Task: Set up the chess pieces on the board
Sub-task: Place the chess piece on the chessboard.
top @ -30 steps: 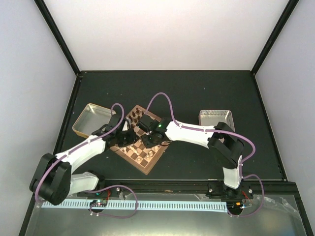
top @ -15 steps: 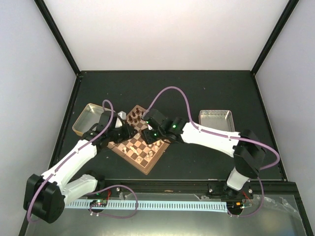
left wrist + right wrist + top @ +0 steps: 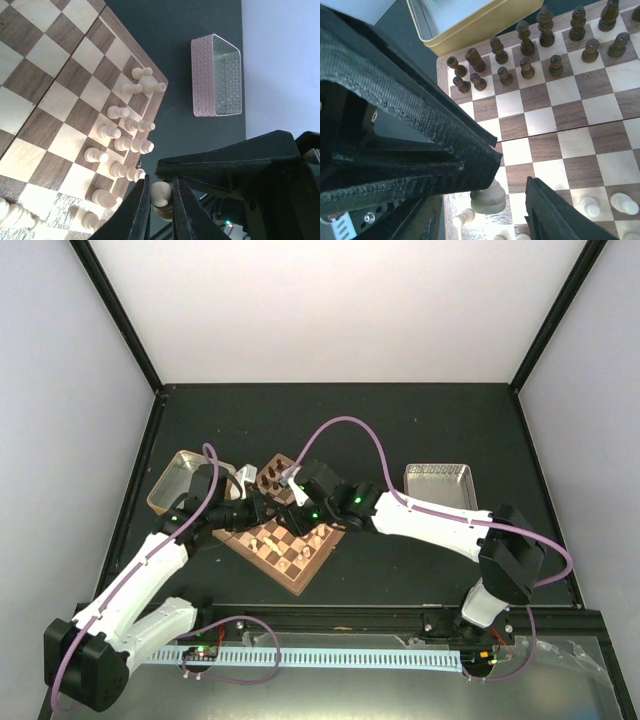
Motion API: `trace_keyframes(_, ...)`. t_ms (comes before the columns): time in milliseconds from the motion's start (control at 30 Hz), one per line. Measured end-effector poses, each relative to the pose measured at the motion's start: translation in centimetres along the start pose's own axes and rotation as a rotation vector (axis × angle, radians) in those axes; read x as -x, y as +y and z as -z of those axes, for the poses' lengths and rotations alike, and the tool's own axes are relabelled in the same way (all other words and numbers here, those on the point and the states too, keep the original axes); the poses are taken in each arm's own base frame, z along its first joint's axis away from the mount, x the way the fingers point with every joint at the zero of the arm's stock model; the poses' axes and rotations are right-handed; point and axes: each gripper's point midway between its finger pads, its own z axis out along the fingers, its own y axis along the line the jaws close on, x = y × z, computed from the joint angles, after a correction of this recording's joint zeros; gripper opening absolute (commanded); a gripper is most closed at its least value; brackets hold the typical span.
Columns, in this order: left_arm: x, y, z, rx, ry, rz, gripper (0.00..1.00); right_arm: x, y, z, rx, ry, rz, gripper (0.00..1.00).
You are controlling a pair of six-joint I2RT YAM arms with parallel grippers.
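The board lies turned like a diamond between my arms and also shows in the left wrist view and the right wrist view. Dark chess pieces stand along its far edge, cream pieces along its near edge. My left gripper is shut on a cream piece above the board's left side. My right gripper is open with its jaws on either side of that cream piece, neither finger against it. The two grippers meet in the top view.
A gold-tan metal tray sits left of the board, close in the right wrist view. A pinkish rectangular tray sits to the right, also in the left wrist view. Black frame posts bound the dark table.
Both arms have stretched out and swung. The two grippers have drawn together over the board's left part, the right one shifting left toward the left one.
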Motion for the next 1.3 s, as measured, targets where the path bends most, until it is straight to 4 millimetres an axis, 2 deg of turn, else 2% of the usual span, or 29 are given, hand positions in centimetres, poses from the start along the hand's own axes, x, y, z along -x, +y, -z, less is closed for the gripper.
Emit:
trace_keyframes(200,-0.5,-0.5,0.3,-0.026,0.021,0.009,0.07,-0.1,0.1,-0.2,0.006,0.006,0.04,0.13)
trace_keyframes(300,-0.6,-0.6,0.5,-0.033,0.024,0.013,0.14,-0.1,0.2,-0.2,0.008,0.007,0.06,0.06)
trace_keyframes(400,-0.6,-0.5,0.6,-0.033,0.025,0.014,0.28,-0.1,0.2,-0.2,0.016,-0.004,0.096,0.04)
trace_keyframes(500,-1.2,-0.9,0.9,-0.052,0.047,0.005,0.37,-0.7,0.1,-0.2,0.029,-0.021,0.153,0.03)
trace_keyframes(667,-2.3,-1.7,1.5,-0.106,0.104,-0.03,0.39,-2.3,-0.2,0.9,0.048,-0.05,0.264,0.03)
trace_keyframes(867,-3.6,-3.1,2.0,-0.182,0.191,-0.085,0.41,-1.1,1.6,3.5,0.116,-0.149,0.389,0.03)
trace_keyframes(1033,-3.8,-3.9,2.2,-0.224,0.234,-0.106,0.38,-1.0,2.2,3.9,0.144,-0.161,0.447,0.03)
trace_keyframes(1200,-4.1,-4.4,2.4,-0.258,0.262,-0.106,0.21,-1.2,2.5,4.0,0.16,-0.156,0.481,0.03)
trace_keyframes(1300,-4.1,-4.4,2.4,-0.261,0.265,-0.103,0.17,-1.3,2.5,4.0,0.165,-0.155,0.495,0.03)
